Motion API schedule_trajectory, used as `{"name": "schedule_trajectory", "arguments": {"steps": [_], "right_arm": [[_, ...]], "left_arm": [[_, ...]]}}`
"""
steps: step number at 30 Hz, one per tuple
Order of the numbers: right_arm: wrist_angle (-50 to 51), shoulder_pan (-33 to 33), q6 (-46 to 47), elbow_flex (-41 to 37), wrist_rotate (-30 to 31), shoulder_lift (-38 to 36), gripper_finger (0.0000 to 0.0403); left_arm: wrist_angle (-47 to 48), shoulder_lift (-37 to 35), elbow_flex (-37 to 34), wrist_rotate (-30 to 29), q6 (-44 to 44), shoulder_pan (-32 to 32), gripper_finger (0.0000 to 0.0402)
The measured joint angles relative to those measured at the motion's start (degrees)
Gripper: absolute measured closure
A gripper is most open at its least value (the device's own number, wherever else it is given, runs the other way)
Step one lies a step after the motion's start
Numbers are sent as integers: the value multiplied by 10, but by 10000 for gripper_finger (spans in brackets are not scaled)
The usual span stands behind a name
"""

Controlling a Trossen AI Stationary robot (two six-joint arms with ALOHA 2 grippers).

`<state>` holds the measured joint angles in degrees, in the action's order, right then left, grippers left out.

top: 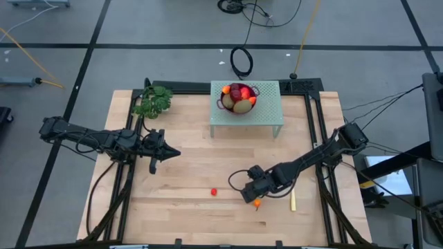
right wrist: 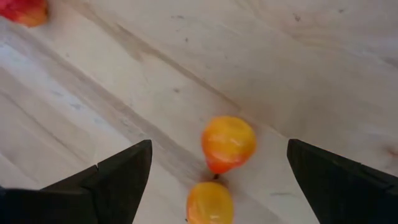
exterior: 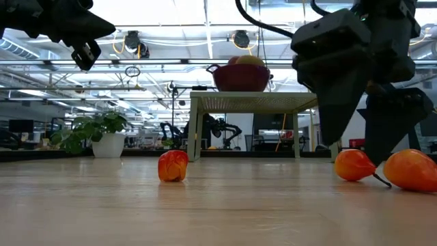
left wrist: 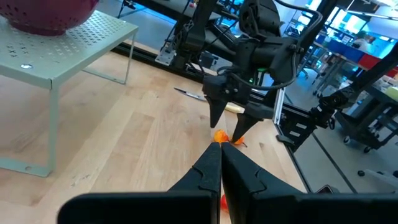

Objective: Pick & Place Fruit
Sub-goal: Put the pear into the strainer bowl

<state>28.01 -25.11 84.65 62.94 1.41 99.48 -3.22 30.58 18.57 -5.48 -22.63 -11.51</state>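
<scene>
— Where's the fruit relative to the red bowl?

— I see several pieces heaped inside it. Well in front, three small orange-red bits lie on bare wood, two touching.

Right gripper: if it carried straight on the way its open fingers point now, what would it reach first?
The right gripper, fingers spread wide, points down at a pair of small orange-red fruit pieces lying between them on the wooden table. It would likely meet that fruit first, then the tabletop; the remaining gap is hard to judge.
</scene>
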Motion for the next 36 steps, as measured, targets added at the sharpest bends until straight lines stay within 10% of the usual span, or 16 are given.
{"name": "schedule_trajectory", "arguments": {"steps": [36], "right_arm": [[-4, -4, -37, 0, 16, 0, 37]], "left_arm": [[0, 0, 0, 0, -5, 0, 392]]}}
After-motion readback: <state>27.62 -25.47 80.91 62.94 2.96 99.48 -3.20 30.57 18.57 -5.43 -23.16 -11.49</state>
